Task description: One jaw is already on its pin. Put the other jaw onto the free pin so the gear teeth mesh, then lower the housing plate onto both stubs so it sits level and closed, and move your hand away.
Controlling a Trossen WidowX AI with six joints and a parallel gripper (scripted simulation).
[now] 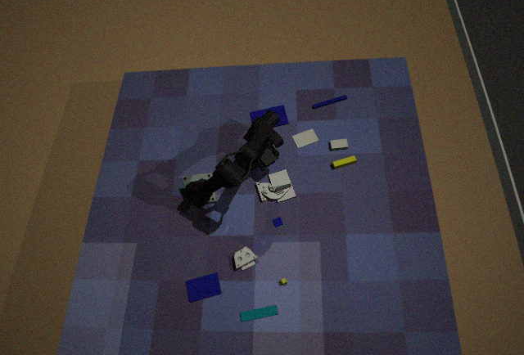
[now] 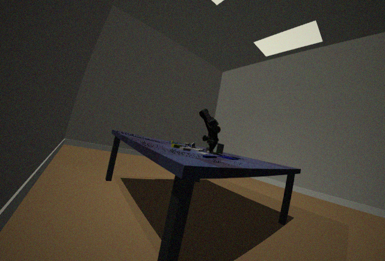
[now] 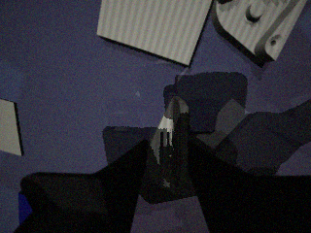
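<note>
My gripper [image 3: 165,144] [image 2: 211,150] is shut on the free jaw [image 3: 166,138], a narrow pale and grey piece with dark slits. It is held on edge between the fingers; its lower part is dark, and whether it touches the table is unclear. The off-white base [image 3: 239,26] lies beyond the fingers; the wrist view shows a round pin [image 3: 254,13] on it. A grey bar-like piece, apparently the other jaw [image 1: 282,187], lies over the base area. An off-white plate with two round holes, likely the housing plate [image 1: 244,257], lies apart, slightly tilted.
A ribbed off-white plate [image 1: 279,177] [image 3: 155,26] adjoins the base. A thin off-white plate [image 1: 304,138] [image 3: 9,127], a blue plate [image 1: 283,116], a white block [image 1: 338,144] and a yellow bar [image 1: 344,162] lie nearby. A small blue cube [image 1: 277,222] is below the base.
</note>
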